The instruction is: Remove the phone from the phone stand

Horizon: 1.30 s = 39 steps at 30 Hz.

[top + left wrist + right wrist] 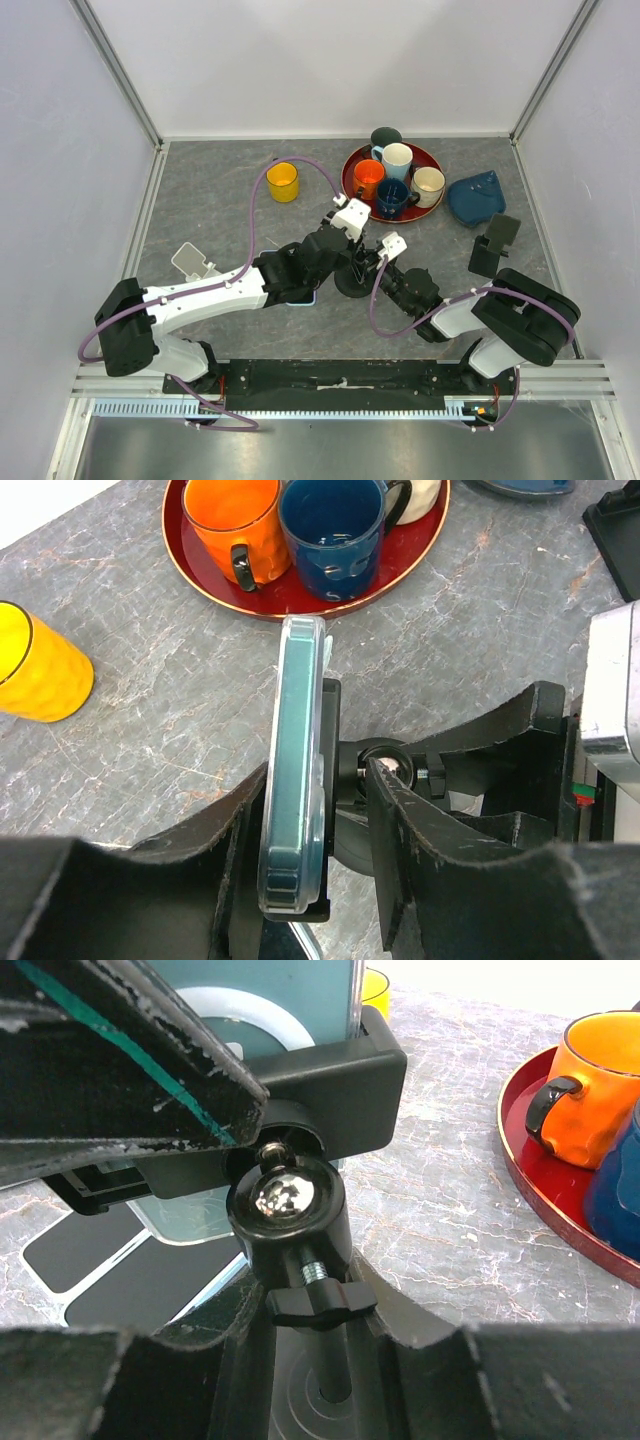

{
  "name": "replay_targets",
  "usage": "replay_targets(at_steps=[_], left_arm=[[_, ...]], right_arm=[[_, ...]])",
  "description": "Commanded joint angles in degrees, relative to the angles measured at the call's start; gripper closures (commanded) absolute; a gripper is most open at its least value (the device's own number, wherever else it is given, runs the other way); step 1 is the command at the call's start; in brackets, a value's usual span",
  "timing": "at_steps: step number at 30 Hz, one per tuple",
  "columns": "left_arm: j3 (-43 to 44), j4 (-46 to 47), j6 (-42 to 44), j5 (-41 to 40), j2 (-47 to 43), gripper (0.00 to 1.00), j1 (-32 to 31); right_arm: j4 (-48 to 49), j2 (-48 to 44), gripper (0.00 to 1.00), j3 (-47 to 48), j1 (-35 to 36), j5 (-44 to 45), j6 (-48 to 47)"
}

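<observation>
The phone (295,770) is sitting upright in the phone stand (285,1195), with the stand's black clamp hugging it. The stand is sitting near the middle of the bench (220,220).

My left gripper (315,810) is reaching around the phone. One finger is lying against the phone's front and the other is sitting behind the clamp. I cannot tell if it is squeezing or only sitting there.

My right gripper (315,1360) is sitting low with a finger on each side of the stand's thin pole. I cannot tell if it is holding the stand's foot or staying loose.

Farther back, a red tray (346,172) is holding mugs. An orange mug (368,178) and a dark blue mug (391,197) are sitting at the front, and both are looking empty inside. A pale mug (397,160) and a cream mug (429,185) are sitting behind them. A dark mug (385,138) is sitting at the tray's far edge.

A yellow cup (283,181) is standing alone to the left of the tray. A blue dish (477,197) is lying to its right.
</observation>
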Motion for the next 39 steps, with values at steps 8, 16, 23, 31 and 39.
replay_targets(at_steps=[8,16,23,31,39], left_arm=[[-0.03,7.7,-1.26,-5.44,-2.29,0.52,0.05],[0.14,11.75,1.29,-7.99,-0.28,0.52,0.05],[0.32,11.66,0.94,-9.57,2.01,0.53,0.05],[1.02,11.75,0.85,-8.96,3.33,0.56,0.05],[1.55,11.84,1.38,-9.13,4.22,0.62,0.05]], right_arm=[[12.34,0.56,1.0,-0.49,-0.04,-0.76,-1.3],[11.9,0.73,1.0,-0.66,-0.04,-0.93,-1.48],[11.46,0.73,1.0,-0.49,-0.13,-0.84,-1.48],[10.84,0.82,1.0,-0.31,-0.13,-1.02,-1.48],[10.67,1.35,1.0,0.04,-0.04,-1.2,-1.21]])
